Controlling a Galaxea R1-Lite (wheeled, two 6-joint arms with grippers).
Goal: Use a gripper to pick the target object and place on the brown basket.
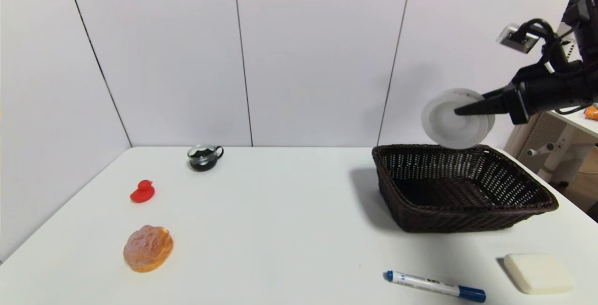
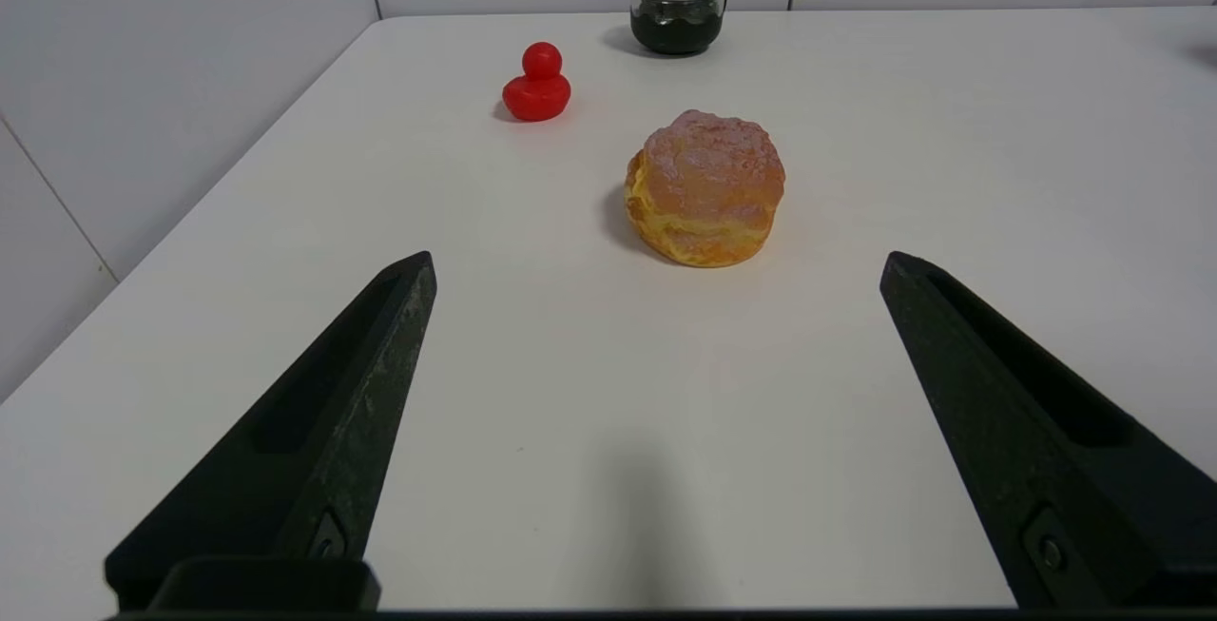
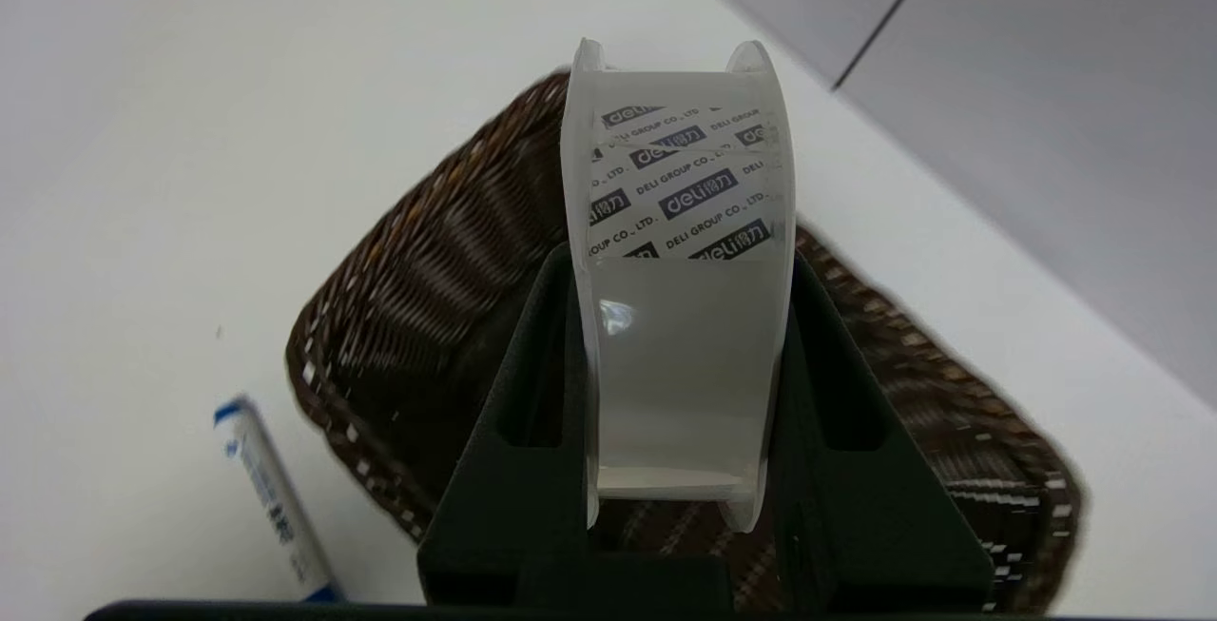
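The target object (image 1: 449, 125) is a white round plastic piece with wide flat rims. My right gripper (image 1: 462, 110) is shut on it and holds it on edge in the air above the far rim of the brown basket (image 1: 448, 223). In the right wrist view the jaws (image 3: 680, 264) clamp its two rims, and a band printed "deli" shows between them (image 3: 680, 174). The dark woven basket (image 3: 428, 269) lies below and looks empty. My left gripper (image 2: 656, 264) is open and empty, low over the table's left side; it does not show in the head view.
A dark glass cup (image 1: 204, 157), a red duck (image 1: 142, 192) and a cream puff (image 1: 148, 248) stand on the table's left. A blue-capped pen (image 1: 434, 286) and a cream square block (image 1: 537, 273) lie at the front right, in front of the basket.
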